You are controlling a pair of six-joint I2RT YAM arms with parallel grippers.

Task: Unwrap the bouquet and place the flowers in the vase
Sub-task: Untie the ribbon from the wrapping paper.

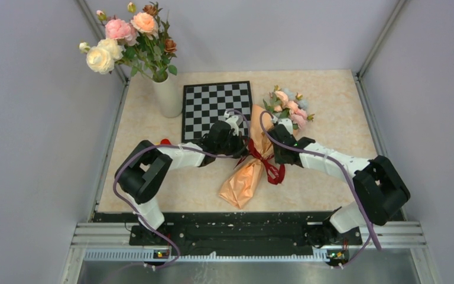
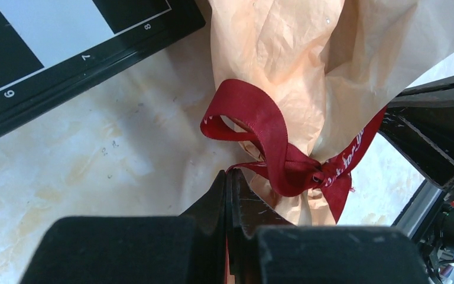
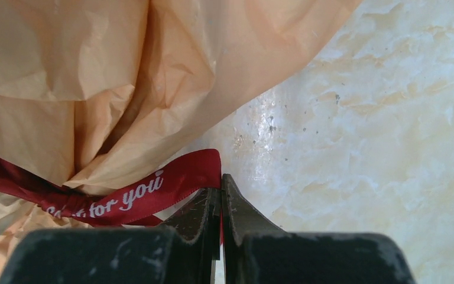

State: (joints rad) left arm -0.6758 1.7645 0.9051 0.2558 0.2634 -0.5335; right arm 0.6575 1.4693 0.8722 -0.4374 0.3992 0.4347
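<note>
The bouquet (image 1: pixel 245 180) lies slantwise mid-table, a peach paper cone (image 2: pixel 272 47) tied with a dark red ribbon (image 1: pixel 262 156). Its flowers (image 1: pixel 289 106), small pink and pale blue blooms, point toward the far right. My left gripper (image 1: pixel 240 145) is on the bouquet's left, shut on a ribbon strand (image 2: pixel 272 127); red shows between its tips (image 2: pixel 229 174). On the bouquet's right, my right gripper (image 1: pixel 278 149) is shut on the printed ribbon end (image 3: pixel 153 189), which runs in between its tips (image 3: pixel 220 180). The knot is still tied. The white vase (image 1: pixel 166 94) stands far left, holding large roses.
A chessboard (image 1: pixel 216 109) lies flat between the vase and the bouquet; its edge shows in the left wrist view (image 2: pixel 65 41). A small red object (image 1: pixel 164 142) peeks out behind the left arm. Grey walls close in the table on three sides.
</note>
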